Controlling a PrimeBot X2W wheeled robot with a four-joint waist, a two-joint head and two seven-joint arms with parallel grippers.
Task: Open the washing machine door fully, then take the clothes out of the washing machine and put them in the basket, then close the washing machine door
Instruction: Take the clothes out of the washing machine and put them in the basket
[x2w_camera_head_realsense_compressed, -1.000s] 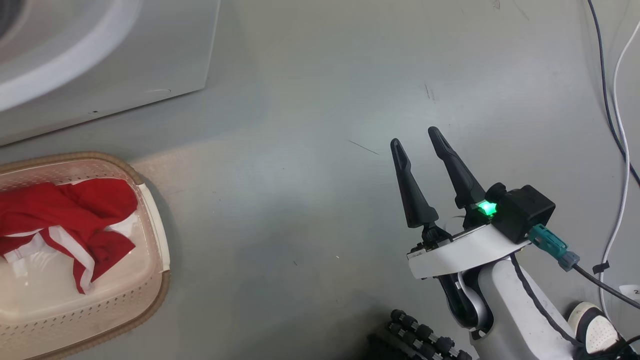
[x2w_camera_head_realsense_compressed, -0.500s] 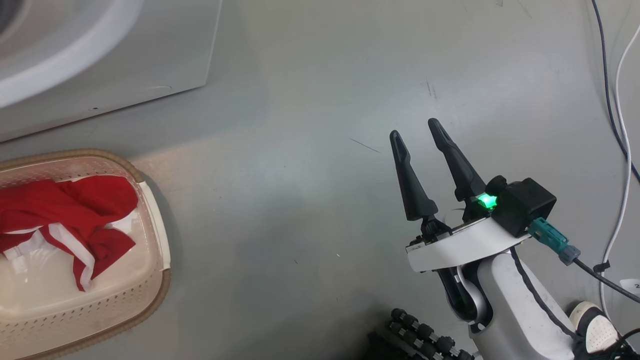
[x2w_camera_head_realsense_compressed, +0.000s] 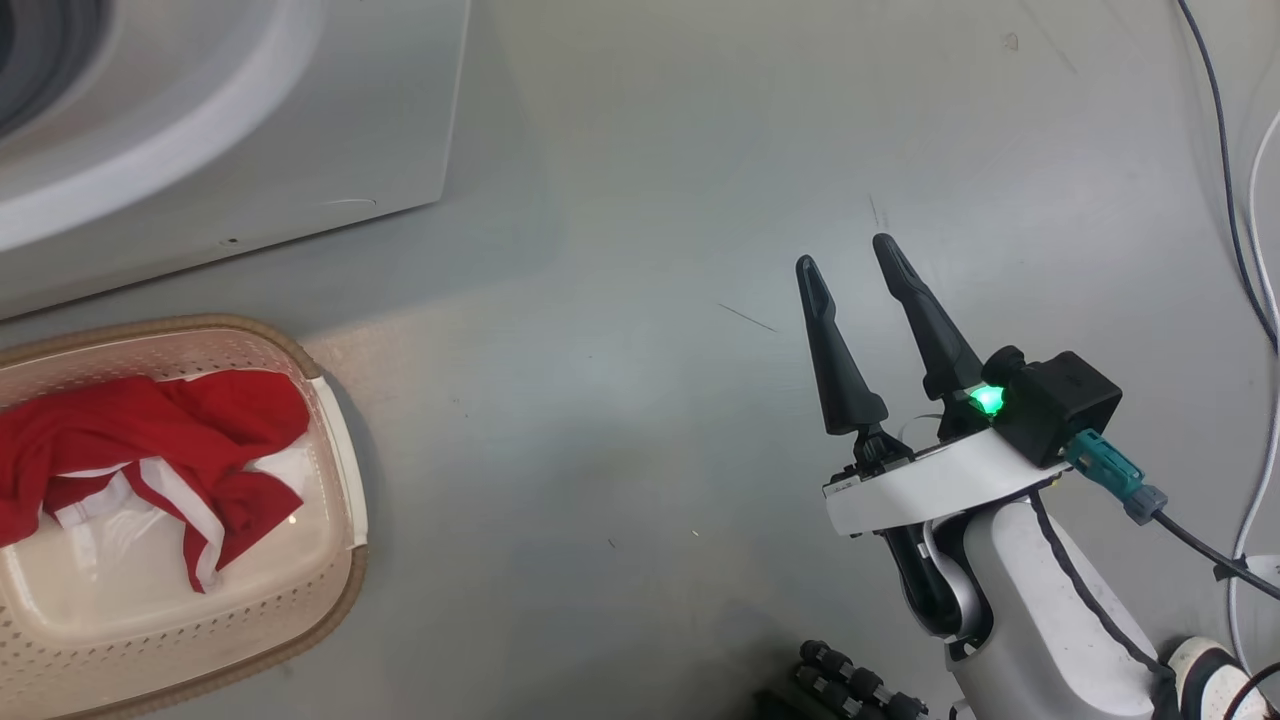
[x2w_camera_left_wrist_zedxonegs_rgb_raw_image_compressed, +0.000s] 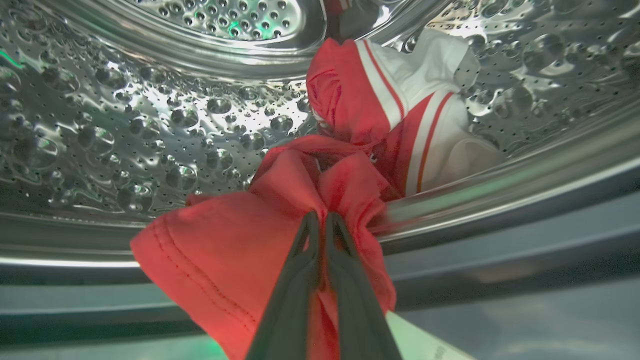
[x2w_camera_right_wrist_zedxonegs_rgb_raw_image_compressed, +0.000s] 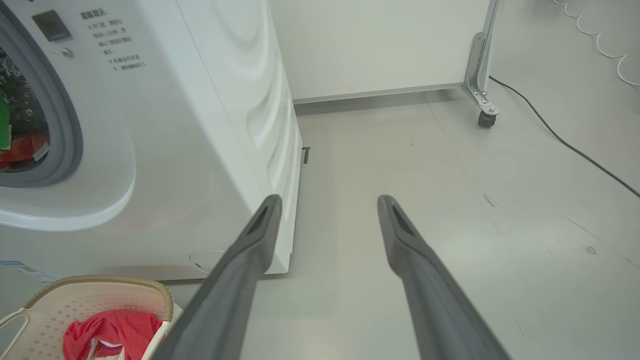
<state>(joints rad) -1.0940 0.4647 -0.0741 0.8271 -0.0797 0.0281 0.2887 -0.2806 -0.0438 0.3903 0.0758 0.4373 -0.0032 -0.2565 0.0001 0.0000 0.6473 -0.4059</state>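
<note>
Right hand (x2w_camera_head_realsense_compressed: 843, 251) edged forward, splayed wide, empty, left hand (x2w_camera_left_wrist_zedxonegs_rgb_raw_image_compressed: 321, 216) clamping crumpled red white-striped clothes (x2w_camera_left_wrist_zedxonegs_rgb_raw_image_compressed: 225, 250)

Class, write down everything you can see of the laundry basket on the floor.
The basket is cream plastic, rounded-rectangular, with perforated sides and a brown woven-look rim. It stands upright on the grey floor in front of the washing machine, apart from it. A crumpled red garment with white stripes lies inside.

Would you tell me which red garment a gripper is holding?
The red garment at the drum mouth: the left gripper is shut on it. The other garment lies loose in the basket.
</note>
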